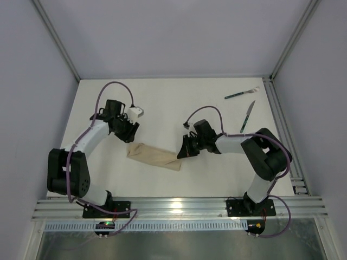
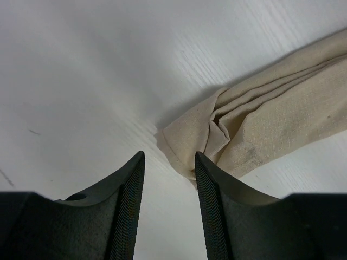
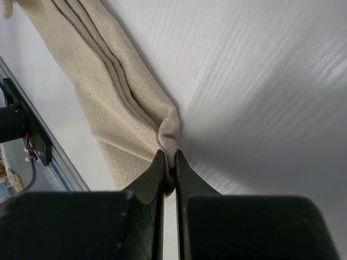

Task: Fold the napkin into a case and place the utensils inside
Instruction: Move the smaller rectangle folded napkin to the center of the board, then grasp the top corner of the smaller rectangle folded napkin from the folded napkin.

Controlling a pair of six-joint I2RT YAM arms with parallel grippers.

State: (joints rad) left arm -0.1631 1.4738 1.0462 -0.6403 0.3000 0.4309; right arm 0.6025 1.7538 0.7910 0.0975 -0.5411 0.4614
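The right gripper [image 3: 169,156] is pinching one end of the napkin [image 3: 108,92] between jaws that are closed almost fully, and the cloth is gathering into a small bunch at the fingertips. The left gripper [image 2: 169,157] is standing about half open and is holding nothing. Its fingertips are pointing down at the table [image 2: 81,65], just beside the opposite end of the napkin, where the layers are crumpling into a small hollow. The napkin itself is lying as a narrow folded strip between the two arms, in the near half of the table, slanting from the left gripper toward the right one. The fork [image 1: 242,93] and the knife [image 1: 248,116] are lying well apart from it, near the far right corner. I am judging that the folding is only partly done, because the case is not yet formed. To do this step well, the left gripper should be advancing until all layers of the corner are sitting between its jaws before it closes. After that, both ends should be lifting together under light tension, so that the folds are not slipping open.
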